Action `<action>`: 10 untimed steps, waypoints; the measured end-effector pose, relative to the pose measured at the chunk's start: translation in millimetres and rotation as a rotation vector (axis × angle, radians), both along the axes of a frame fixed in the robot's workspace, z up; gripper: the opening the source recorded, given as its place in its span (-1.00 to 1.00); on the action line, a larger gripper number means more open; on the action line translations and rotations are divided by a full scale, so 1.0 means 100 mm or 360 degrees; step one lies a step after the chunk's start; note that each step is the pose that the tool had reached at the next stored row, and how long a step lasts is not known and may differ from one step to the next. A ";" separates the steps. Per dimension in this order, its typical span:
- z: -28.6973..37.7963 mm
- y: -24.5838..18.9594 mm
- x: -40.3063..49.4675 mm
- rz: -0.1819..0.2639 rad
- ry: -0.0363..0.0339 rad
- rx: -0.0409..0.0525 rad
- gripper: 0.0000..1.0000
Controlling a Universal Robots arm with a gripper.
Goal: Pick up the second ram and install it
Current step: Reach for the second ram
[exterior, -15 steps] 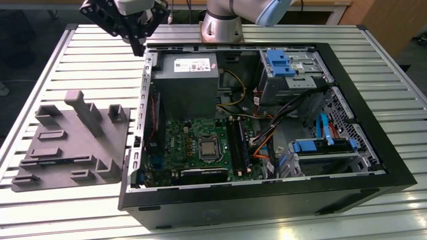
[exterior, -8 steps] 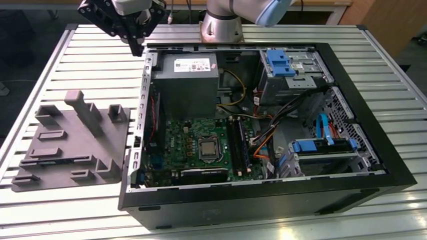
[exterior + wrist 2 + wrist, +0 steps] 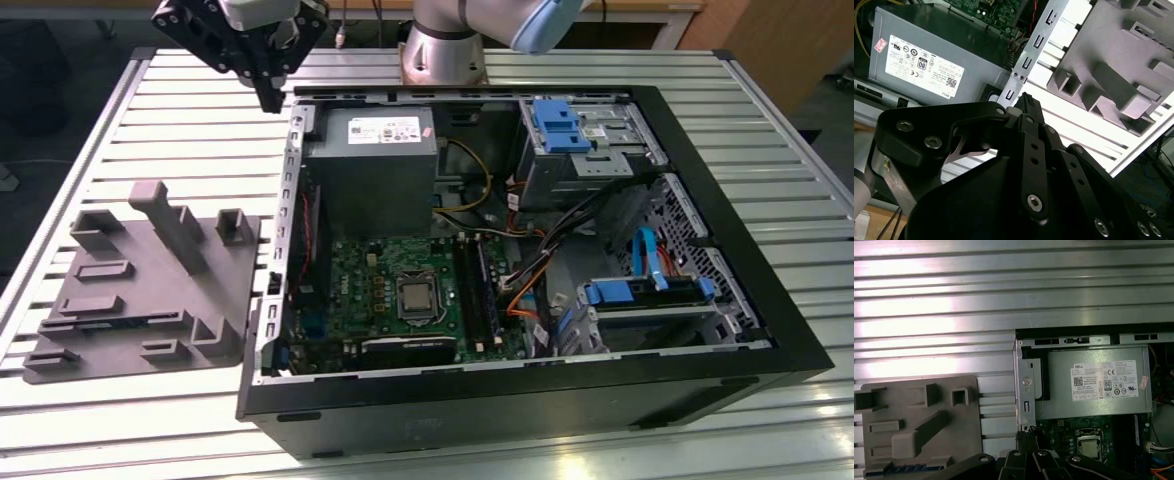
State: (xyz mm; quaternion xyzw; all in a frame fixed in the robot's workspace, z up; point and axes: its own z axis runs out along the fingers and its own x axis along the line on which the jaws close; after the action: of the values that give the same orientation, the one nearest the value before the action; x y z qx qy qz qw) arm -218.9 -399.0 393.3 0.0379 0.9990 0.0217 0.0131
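First, table (image 3: 134, 420): slatted metal, carrying everything below.
Computer case (image 3: 534, 400): black tower lying on its side, open, insides facing up, towards the exterior view's right.
Holder tray (image 3: 94, 355): grey moulded tray flat on the table, just beside the case on the exterior view's left.
Second ram (image 3: 118, 320): what looks like it is a thin dark strip with bluish glints. It lies flat in a groove towards the tray's near edge. The first wrist view shows the strip (image 3: 904, 469) too.
Motherboard (image 3: 374, 280): green board on the case floor, with long black slot rails (image 3: 474, 285) along one side.
Power supply (image 3: 374, 160): grey box beyond the motherboard.
Fingers (image 3: 272, 92): black, drawn together to a point, holding nothing. They hang by the case's far corner on the exterior view's left, well apart from the ram. In both wrist views the tips (image 3: 1026, 107) (image 3: 1026, 440) sit close to the case's edge beside the power supply.
Arm base (image 3: 447, 45): silver column at the table's far edge.
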 end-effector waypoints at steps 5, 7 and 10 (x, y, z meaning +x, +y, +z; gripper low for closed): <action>0.000 -0.001 -0.018 0.0000 0.0000 0.0000 -0.79; 0.000 -0.001 -0.025 0.0000 0.0000 0.0000 -0.79; 0.000 -0.001 -0.038 0.0000 0.0000 0.0000 -0.79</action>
State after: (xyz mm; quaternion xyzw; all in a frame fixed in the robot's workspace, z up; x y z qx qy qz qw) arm -222.7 -399.1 393.3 0.0378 0.9990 0.0217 0.0131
